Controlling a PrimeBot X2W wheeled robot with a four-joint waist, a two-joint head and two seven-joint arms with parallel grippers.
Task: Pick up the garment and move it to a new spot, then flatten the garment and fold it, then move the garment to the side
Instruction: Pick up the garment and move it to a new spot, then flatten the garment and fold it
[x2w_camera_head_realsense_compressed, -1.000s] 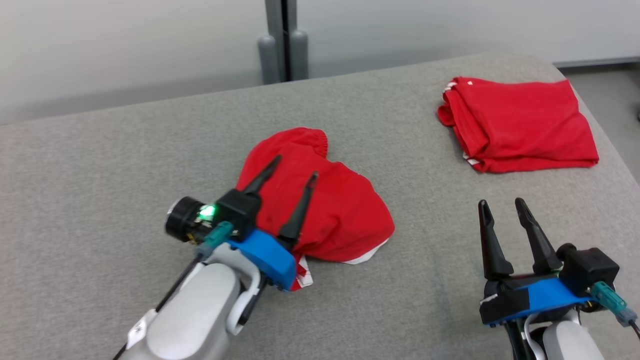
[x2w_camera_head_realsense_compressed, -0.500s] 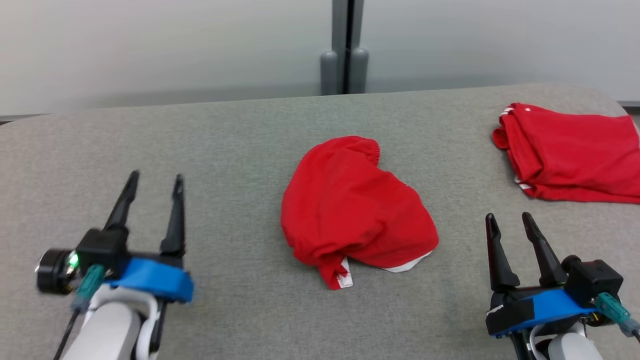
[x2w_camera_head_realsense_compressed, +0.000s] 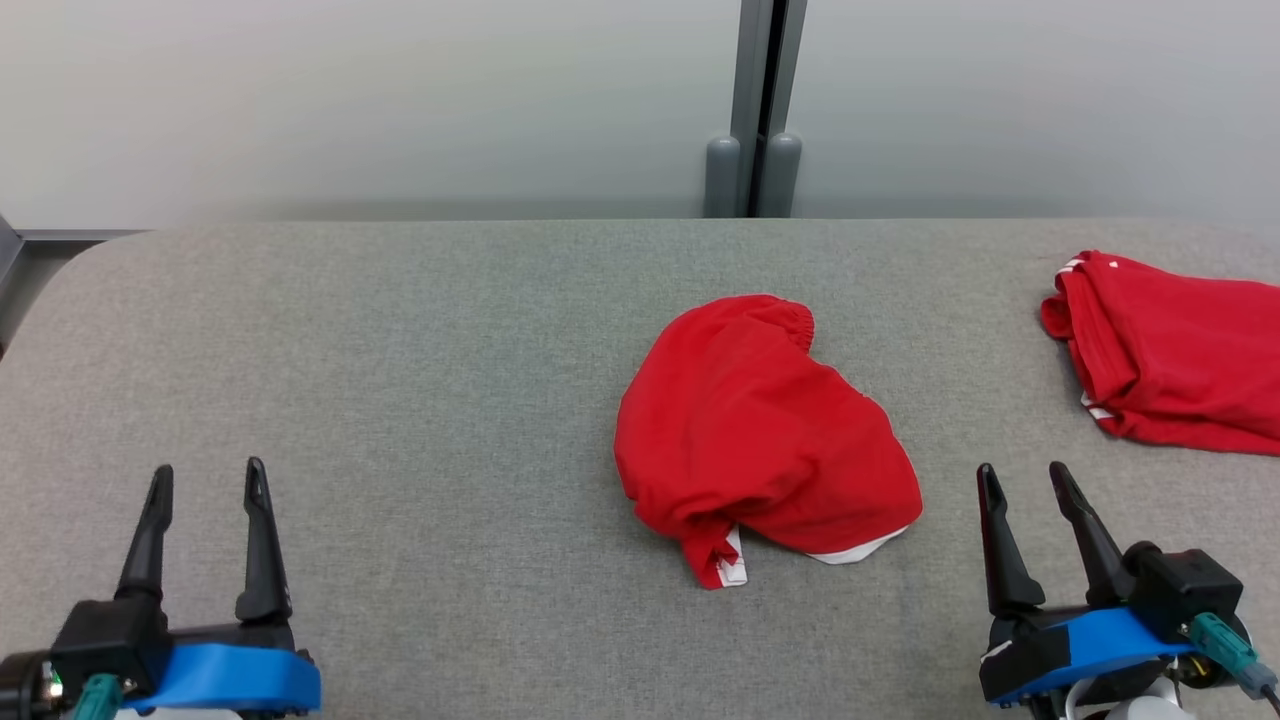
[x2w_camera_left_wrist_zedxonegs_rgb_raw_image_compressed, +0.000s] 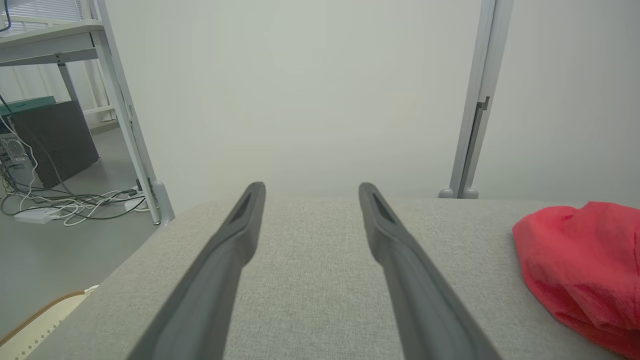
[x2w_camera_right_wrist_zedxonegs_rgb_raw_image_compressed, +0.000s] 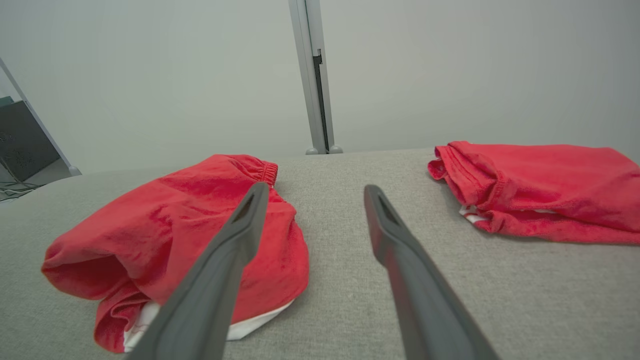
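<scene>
A crumpled red garment (x2w_camera_head_realsense_compressed: 760, 435) with a white inner edge lies in a heap at the middle of the grey table (x2w_camera_head_realsense_compressed: 400, 350); it also shows as the red garment (x2w_camera_right_wrist_zedxonegs_rgb_raw_image_compressed: 170, 235) in the right wrist view and the red garment (x2w_camera_left_wrist_zedxonegs_rgb_raw_image_compressed: 585, 270) at the right edge of the left wrist view. My left gripper (x2w_camera_head_realsense_compressed: 207, 478) stands open at the lower left, well clear of the heap, with nothing between its fingers. Low on the right, my right gripper (x2w_camera_head_realsense_compressed: 1022, 477) is open too, just right of the heap and apart from it.
A second red garment (x2w_camera_head_realsense_compressed: 1170, 350), folded, lies at the table's right edge, also seen as the folded garment (x2w_camera_right_wrist_zedxonegs_rgb_raw_image_compressed: 540, 185) in the right wrist view. A grey post (x2w_camera_head_realsense_compressed: 752, 110) and pale wall stand behind the table. Left of the table are a shelf frame (x2w_camera_left_wrist_zedxonegs_rgb_raw_image_compressed: 125, 110) and cables (x2w_camera_left_wrist_zedxonegs_rgb_raw_image_compressed: 65, 205) on the floor.
My left gripper has drawn back from over the crumpled garment to the lower left, open and empty. The camera has turned, shifting the scene rightward. The right gripper has moved a little nearer the crumpled garment.
</scene>
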